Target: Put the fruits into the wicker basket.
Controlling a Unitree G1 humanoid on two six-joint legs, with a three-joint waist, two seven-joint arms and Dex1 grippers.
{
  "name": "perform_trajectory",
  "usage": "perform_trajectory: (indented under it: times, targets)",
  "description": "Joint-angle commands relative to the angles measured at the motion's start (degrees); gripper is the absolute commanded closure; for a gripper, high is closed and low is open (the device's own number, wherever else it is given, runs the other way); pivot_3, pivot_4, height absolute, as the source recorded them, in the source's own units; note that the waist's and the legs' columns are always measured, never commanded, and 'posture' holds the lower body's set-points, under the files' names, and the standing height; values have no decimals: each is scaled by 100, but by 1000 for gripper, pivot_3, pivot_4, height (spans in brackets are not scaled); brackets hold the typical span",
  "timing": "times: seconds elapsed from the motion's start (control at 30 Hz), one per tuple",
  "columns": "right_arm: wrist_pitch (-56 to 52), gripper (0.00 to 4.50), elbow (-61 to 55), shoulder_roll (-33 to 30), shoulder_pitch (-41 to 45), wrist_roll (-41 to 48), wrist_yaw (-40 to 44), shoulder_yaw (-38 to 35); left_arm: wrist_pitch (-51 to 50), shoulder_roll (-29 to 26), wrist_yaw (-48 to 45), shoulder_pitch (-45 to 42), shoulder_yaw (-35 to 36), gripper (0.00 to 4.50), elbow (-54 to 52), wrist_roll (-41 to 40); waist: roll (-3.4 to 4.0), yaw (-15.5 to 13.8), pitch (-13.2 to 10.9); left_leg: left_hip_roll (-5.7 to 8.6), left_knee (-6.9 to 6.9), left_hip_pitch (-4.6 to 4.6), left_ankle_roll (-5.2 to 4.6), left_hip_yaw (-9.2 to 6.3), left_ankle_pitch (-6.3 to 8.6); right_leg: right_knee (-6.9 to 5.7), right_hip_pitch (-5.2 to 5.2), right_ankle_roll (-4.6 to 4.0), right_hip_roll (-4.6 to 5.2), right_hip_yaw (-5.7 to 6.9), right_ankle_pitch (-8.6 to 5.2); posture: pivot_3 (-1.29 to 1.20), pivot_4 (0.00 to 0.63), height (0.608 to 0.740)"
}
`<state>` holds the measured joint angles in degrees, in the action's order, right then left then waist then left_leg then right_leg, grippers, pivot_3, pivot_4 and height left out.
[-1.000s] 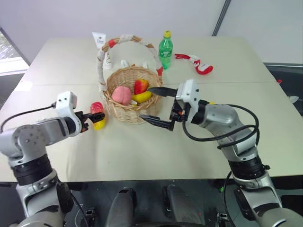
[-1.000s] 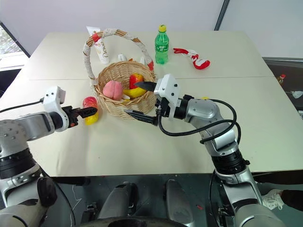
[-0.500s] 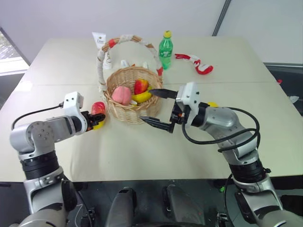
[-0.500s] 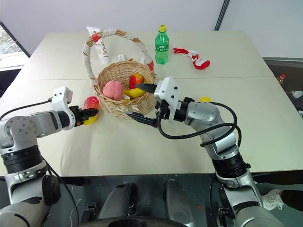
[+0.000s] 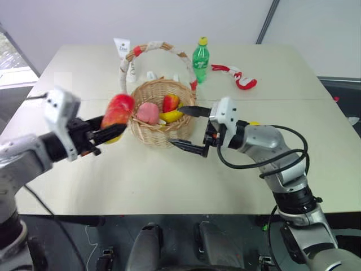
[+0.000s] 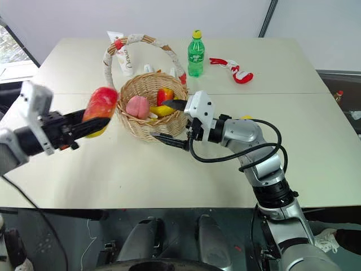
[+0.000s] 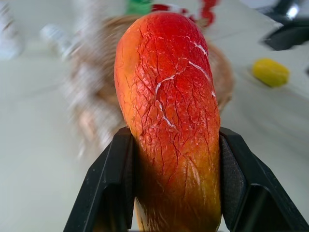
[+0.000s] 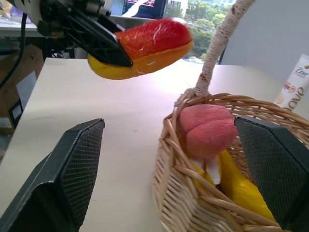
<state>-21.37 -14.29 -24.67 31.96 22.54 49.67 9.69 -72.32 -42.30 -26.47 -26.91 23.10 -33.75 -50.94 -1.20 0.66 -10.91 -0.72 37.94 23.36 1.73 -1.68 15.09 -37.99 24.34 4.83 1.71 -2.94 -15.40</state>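
Wicker basket [image 5: 161,121] rim sits just beside your mango [image 5: 116,113], clamped in the left gripper [image 5: 104,132]; right gripper [image 5: 187,127] gapes around the basket

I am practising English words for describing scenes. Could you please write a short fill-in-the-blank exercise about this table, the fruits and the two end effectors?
1. The left end effector is shut on the ____.
2. The pink peach lies inside the wicker ____.
3. The right end effector has its fingers ____, one on each side of the basket's wall.
4. The bottle behind the basket is ____ in colour.

Missing words: mango; basket; open; green
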Motion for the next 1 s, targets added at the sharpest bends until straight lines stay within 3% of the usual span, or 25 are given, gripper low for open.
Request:
perform_trajectory:
  times: [0.03,0.2,0.37,0.4,0.67,1.0]
  targets:
    - [153,0,35,-11,173,-61,-1,-125,297,404,660,-998,-1232,2664,531,761,-2,8,0,7,1,1,0,0,0,2,0,1,-4,1,1,0,150,740]
    - [55,0,-96,-97,95,-137,-207,-258,1008,779,595,-1853,-2486,2664,1786,1764,0,71,-1,7,0,1,-3,4,1,-1,8,2,-16,-2,1,0,150,740]
    - [-173,0,-296,-412,-219,-323,-636,-606,1371,930,226,-2103,-2687,287,2345,2013,3,72,-3,-1,-4,3,-4,5,1,-5,15,0,-19,-5,0,0,150,740]
    - [-285,0,-288,-525,-303,-338,-748,-777,1442,964,173,-2147,-2628,80,2369,2009,3,54,-3,-1,-3,3,-4,5,0,-5,15,0,-18,-4,0,0,150,740]
    - [-2211,0,-31,-950,-1032,-502,-2390,-2283,2412,724,-1011,-1465,-2638,80,1364,1887,3,30,-3,1,-2,9,-5,6,1,-2,13,0,-10,-6,0,0,150,740]
    - [-2036,0,625,-708,-1259,-761,-2711,-2094,2574,862,-1538,-919,-3179,80,895,1897,5,55,-4,-1,1,2,-6,32,0,-6,12,2,-27,-15,0,0,150,740]
